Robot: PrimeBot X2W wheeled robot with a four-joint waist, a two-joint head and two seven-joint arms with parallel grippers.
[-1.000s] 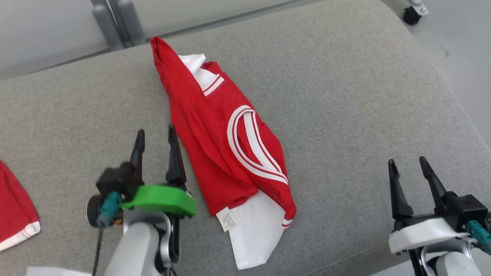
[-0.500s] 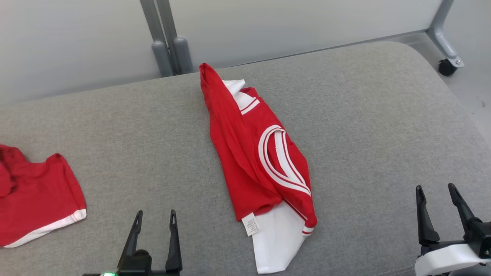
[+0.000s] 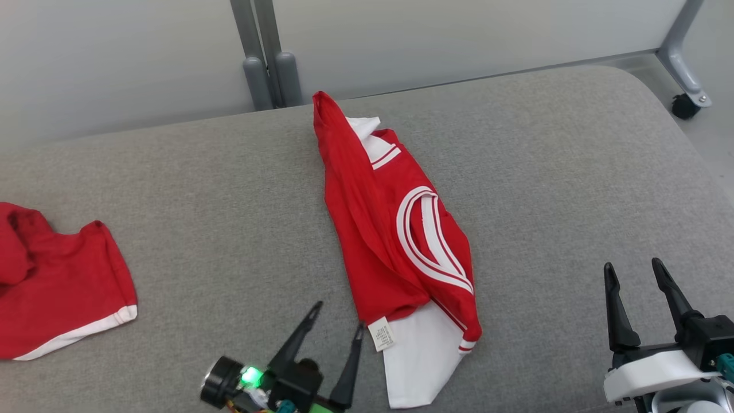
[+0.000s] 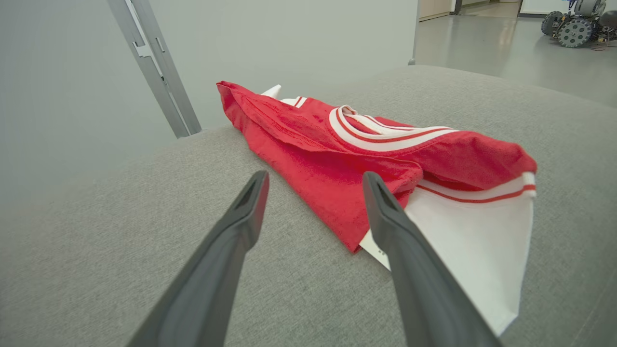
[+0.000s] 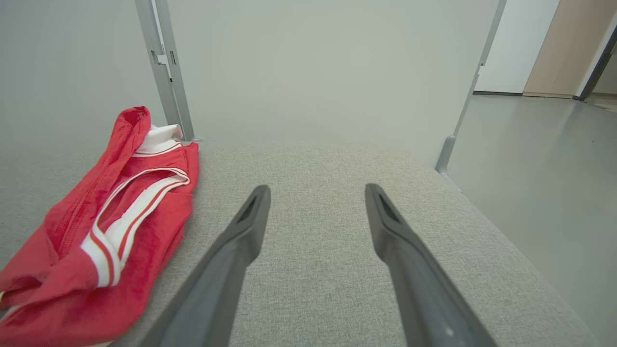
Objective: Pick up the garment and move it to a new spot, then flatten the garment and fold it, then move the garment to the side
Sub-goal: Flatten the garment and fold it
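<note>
**Grippers.** My left gripper [image 3: 339, 316] and right gripper [image 3: 631, 264] both have their jaws spread wide and hold nothing.

**Garment.** The garment [image 3: 395, 229], red with white bands, lies bunched in a long narrow heap on the grey cushion [image 3: 545, 172]. It runs from the far edge toward me. My left gripper sits just beside its near end, by the label [image 3: 382, 335]. My right gripper is well apart from it, over bare cushion.

**Risks, as I judge them.**
- The heap is several layers thick. A pinch at the near end may catch only the top fold, or only the white panel [image 3: 418, 355], and the rest would trail and twist on the lift.
- A low approach could press a finger into the soft cushion and drag the fabric rather than grasp it.
- The far tip lies at the cushion's back edge, so a push that way could slide it off.

**Surroundings.** Another red cloth [image 3: 57, 287] lies at the left of the cushion, well apart, and narrows the free room on that side. Grey metal posts [image 3: 266, 57] stand behind the cushion, and a caster [image 3: 685, 106] shows on the floor at the right. Nothing lies between my left gripper and the garment.
</note>
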